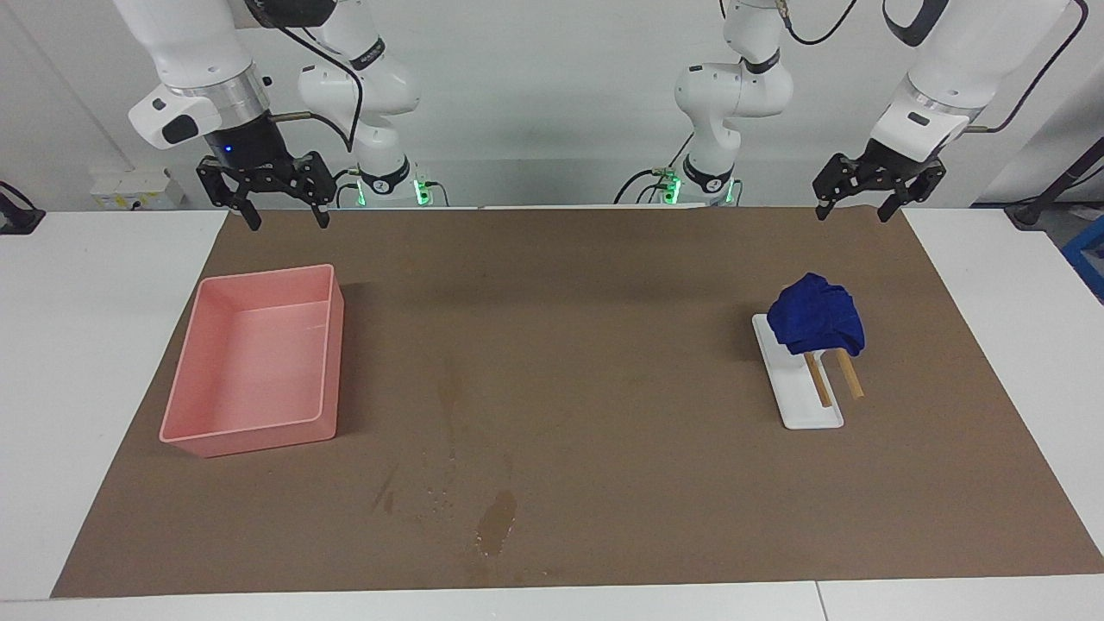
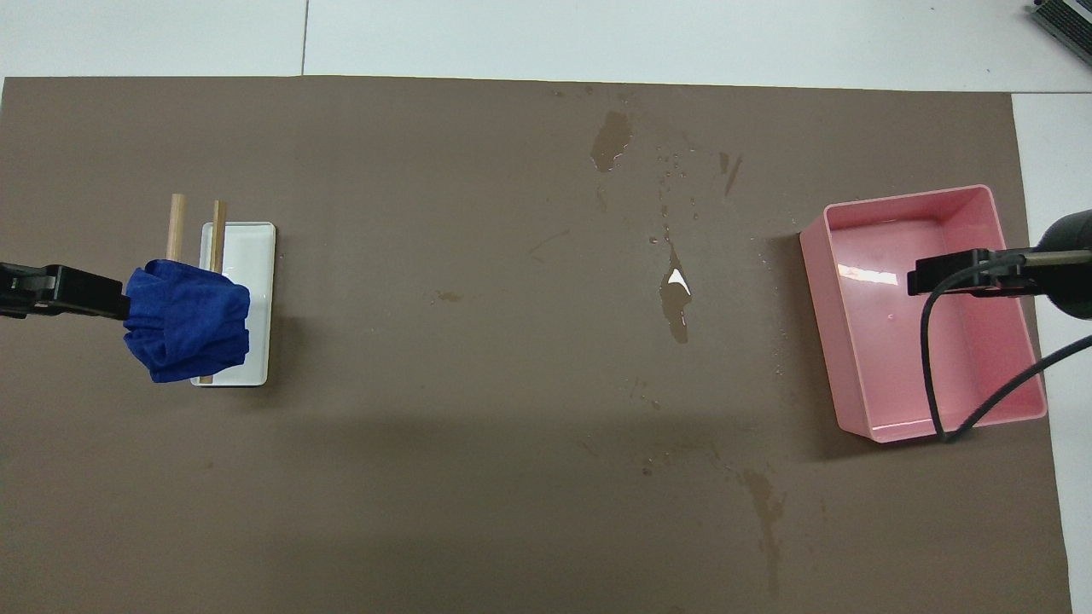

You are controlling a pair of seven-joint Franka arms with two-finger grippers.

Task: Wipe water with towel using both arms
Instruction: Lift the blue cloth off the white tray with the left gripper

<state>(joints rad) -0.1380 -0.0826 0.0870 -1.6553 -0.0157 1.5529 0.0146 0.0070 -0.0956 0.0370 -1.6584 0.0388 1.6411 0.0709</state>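
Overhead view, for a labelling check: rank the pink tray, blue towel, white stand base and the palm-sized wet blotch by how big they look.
1. pink tray
2. blue towel; raised on the stand, so slightly flattered
3. white stand base, partly covered
4. wet blotch

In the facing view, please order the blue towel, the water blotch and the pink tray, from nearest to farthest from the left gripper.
From the left gripper, raised over the mat's edge at its own end:
1. The towel, on the white rack at the left arm's end.
2. The water blotch, mid-table, farthest from the robots.
3. The pink tray, at the right arm's end.
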